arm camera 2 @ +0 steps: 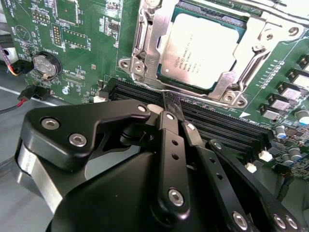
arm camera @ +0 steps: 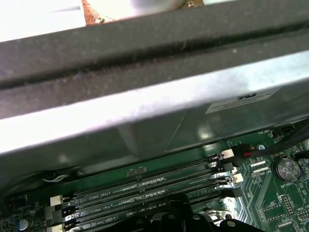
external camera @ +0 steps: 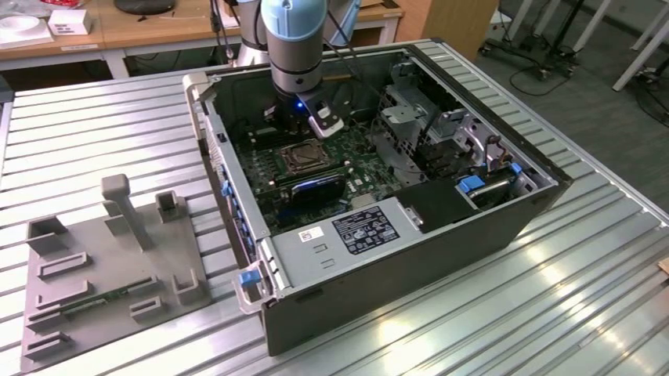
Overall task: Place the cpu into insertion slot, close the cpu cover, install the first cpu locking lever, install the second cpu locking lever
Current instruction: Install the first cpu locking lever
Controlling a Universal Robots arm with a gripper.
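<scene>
Two things bug me here. The gripper (arm camera 2: 170,104) has its fingers pinched together with nothing between them that I can see. The tips are right over the memory slots (arm camera 2: 227,128), just beside the socket, and I can't tell if they're touching anything.

The cpu (arm camera 2: 200,50) is sitting in the insertion slot (arm camera 2: 210,12). The cpu cover (arm camera 2: 145,48) looks folded down around it, with the chip showing through the window. No idea if either locking lever is hooked.

Risk one imo: those thin tips land slightly off and dig into the memory slots or the green motherboard (arm camera 2: 82,19) instead of catching a lever. Risk two: a springy lever slips off the closed tips, or the push skews the cover on the chip.

In the exterior view the arm's well inside the computer case (external camera: 439,235), so there's not much wiggle room.
</scene>
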